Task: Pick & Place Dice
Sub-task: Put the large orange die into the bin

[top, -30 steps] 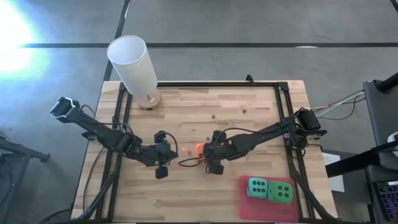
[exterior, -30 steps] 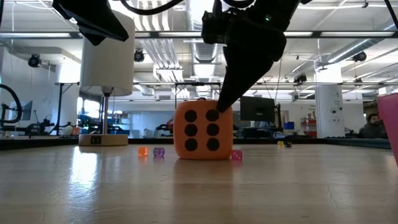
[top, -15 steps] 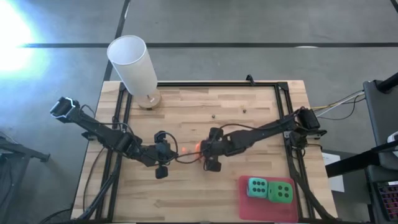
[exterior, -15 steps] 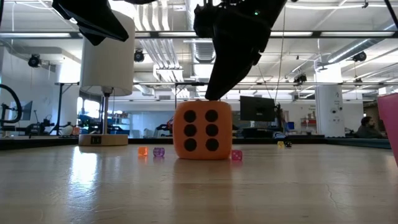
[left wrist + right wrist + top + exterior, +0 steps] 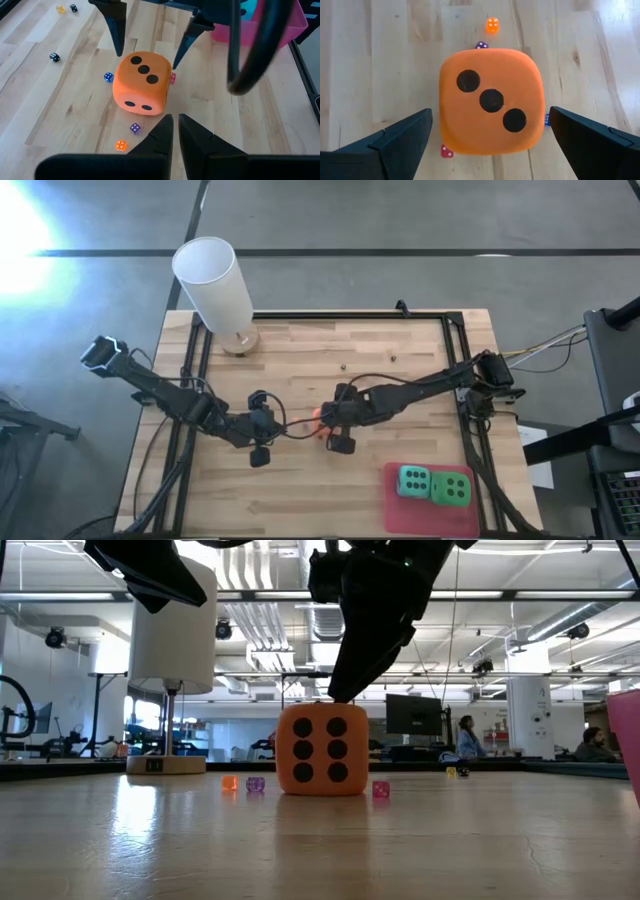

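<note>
The orange die [image 5: 491, 101] rests on the wood with three pips up. In the high view the orange die [image 5: 317, 418] is mostly hidden under my right gripper [image 5: 335, 425]. That gripper [image 5: 490, 111] is open and hangs over the die, one finger on either side of its top. My left gripper [image 5: 262, 430] waits shut just to the table's left of the die. In its own wrist view, the left gripper [image 5: 175, 120] points at the die. The teal die [image 5: 413, 480] and one green die [image 5: 452, 489] sit in the pink bin [image 5: 400, 515]. A second green die does not show.
A tall white cylinder [image 5: 215, 280] stands on a wooden base at the far left corner. Tiny coloured dice [image 5: 120, 145] lie scattered around the orange die. A dark cable [image 5: 250, 45] loops off the right arm. A black frame edges the table.
My right gripper has risen slightly over the orange die, and it covers most of the die in the high view. The die has stayed on the table.
</note>
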Motion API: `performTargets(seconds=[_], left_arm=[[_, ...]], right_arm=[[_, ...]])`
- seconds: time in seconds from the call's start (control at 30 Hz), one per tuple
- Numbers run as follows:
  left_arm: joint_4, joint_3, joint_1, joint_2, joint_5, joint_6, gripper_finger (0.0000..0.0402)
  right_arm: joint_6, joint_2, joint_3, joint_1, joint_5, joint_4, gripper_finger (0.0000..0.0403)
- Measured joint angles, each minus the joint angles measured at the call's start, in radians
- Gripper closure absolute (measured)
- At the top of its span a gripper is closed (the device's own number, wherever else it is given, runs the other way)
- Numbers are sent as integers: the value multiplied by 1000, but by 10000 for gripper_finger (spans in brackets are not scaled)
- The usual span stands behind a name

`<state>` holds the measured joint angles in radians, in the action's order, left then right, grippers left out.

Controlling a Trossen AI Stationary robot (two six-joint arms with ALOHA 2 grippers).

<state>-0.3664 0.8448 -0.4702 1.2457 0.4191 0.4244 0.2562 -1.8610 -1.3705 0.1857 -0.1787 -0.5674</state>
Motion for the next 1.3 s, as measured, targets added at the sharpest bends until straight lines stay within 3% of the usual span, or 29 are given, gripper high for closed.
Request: performTargets(seconds=[0.9, 1.3], left_arm=[[-2, 0, 0, 0, 0, 1, 366], [-3, -2, 0, 3, 0, 1, 366]], right_arm=[[-40, -76, -16, -21, 16, 74, 7], [-39, -14, -13, -20, 30, 39, 7]])
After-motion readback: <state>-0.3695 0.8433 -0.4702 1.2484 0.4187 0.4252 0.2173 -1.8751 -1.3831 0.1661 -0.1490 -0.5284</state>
